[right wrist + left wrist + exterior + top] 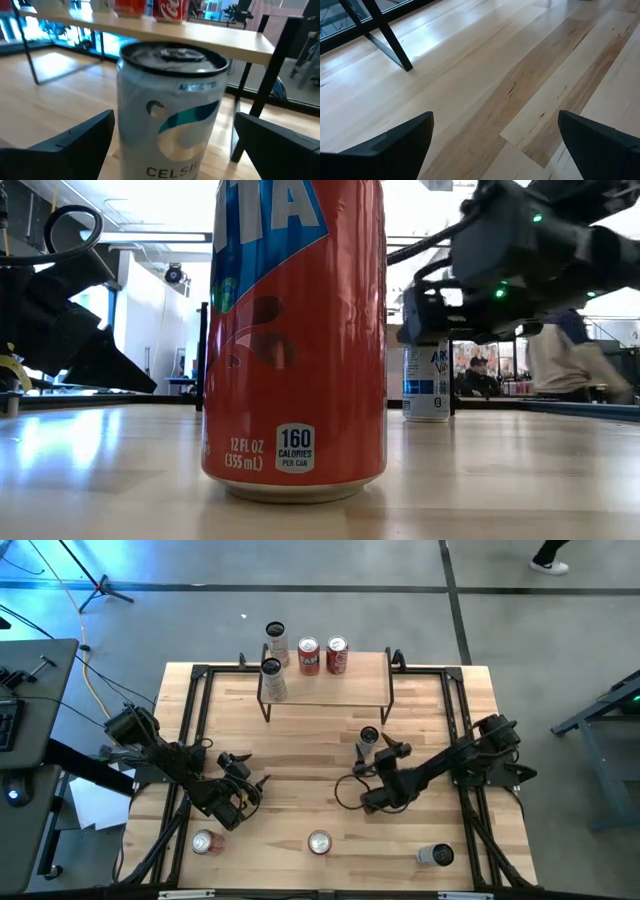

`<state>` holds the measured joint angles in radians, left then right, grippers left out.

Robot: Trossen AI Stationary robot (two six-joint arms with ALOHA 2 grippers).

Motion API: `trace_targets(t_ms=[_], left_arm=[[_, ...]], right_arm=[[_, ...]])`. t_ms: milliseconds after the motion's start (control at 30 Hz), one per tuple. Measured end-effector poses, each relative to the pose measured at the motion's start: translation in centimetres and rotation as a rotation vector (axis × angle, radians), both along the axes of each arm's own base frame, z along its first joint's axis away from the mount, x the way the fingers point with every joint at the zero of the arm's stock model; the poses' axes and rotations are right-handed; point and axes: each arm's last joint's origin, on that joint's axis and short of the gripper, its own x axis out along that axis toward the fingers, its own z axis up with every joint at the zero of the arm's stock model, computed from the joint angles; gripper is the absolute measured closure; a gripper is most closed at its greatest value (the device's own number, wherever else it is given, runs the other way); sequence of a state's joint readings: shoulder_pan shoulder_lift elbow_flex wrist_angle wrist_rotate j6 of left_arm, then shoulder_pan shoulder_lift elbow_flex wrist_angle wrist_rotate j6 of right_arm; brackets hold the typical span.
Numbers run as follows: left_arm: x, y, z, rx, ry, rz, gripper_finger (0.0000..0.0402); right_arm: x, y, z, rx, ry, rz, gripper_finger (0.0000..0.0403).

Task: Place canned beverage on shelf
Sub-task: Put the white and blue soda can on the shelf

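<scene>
From above, the shelf point(325, 683) stands at the far middle of the table point(300, 750), and every place here is told from it. On its top board stand two red cans point(309, 656) and point(337, 655) side by side, with a silver can point(272, 679) at its left end and another silver can point(276, 643) at its back left corner. The white Celsius can point(368, 743) stands upright on the table just in front of the shelf's right legs, and the right gripper point(385, 752) sits beside it with its jaws spread wide, gripping nothing. The left gripper point(246, 780) hovers well in front of the shelf's left end, jaws wide and empty. Three more cans stand along the table's near edge: a red can point(205, 842), a can with a silver top point(319, 842) and a white can point(436, 856). From table height an orange can point(295, 330) fills the foreground, with a blue-and-white can point(427, 380) farther back. The left wrist view shows bare boards between spread fingers point(400, 145) and one shelf leg point(390, 37). The right wrist view has the Celsius can point(170, 110) between open fingers point(75, 142), in front of the shelf point(200, 37).
</scene>
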<state>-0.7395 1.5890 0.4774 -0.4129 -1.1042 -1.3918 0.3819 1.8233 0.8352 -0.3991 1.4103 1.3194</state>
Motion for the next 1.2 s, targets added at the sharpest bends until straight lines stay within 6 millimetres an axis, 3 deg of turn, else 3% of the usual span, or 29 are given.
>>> trace_targets(t_ms=[233, 700, 1200], left_arm=[[0.0, 0.0, 0.0, 0.001, 0.001, 0.0, 0.0002], [0.0, 0.0, 0.0, 0.0, 0.001, 0.0, 0.0002], [0.0, 0.0, -0.1, -0.015, 0.012, 0.0, 0.0002]], right_arm=[[0.7, -1.6, -0.3, 0.097, 0.044, -0.031, 0.0015], [1.7, -2.2, -0.1, 0.156, -0.064, -0.052, 0.0112], [2.6, -3.4, 0.2, 0.185, -0.152, -0.09, 0.0116]])
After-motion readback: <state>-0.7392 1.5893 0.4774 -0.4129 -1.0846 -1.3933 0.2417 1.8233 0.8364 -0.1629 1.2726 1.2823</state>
